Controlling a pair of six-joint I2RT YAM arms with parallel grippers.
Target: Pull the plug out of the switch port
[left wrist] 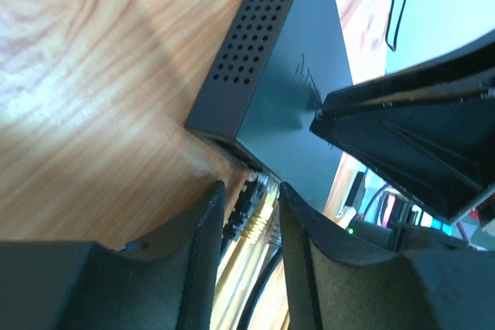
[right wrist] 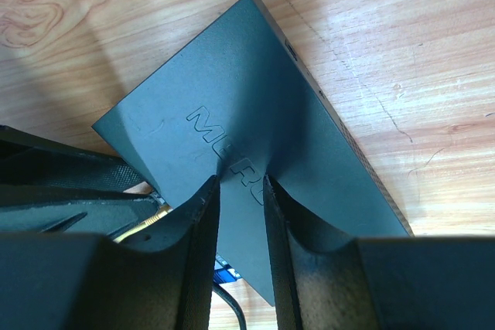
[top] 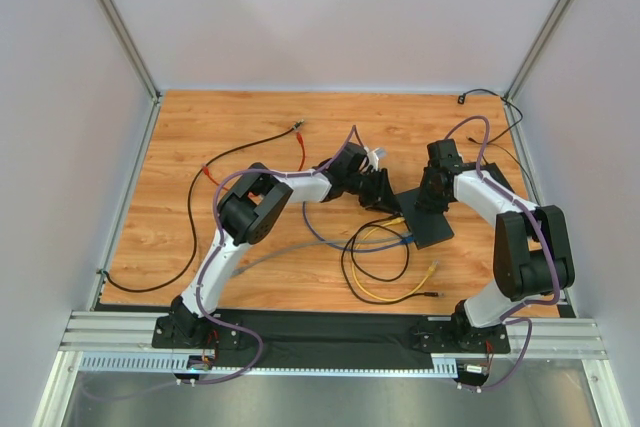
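I see left fingers (left wrist: pixel 193 268) flanking yellow plug (left wrist: pixel 261 218) at switch port (left wrist: pixel 246 161), grip unclear | right fingers (right wrist: pixel 193 253) slightly apart, tips on switch (right wrist: pixel 255 113) top

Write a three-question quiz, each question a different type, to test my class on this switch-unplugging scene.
1. True or false: the right gripper presses on the top face of the switch.
2. The left gripper straddles a plug of which colour? A yellow, B red, C white.
3. Short answer: in the left wrist view, what covers the switch's side wall?

Key: 1 true. 2 A. 3 rows of vent holes.
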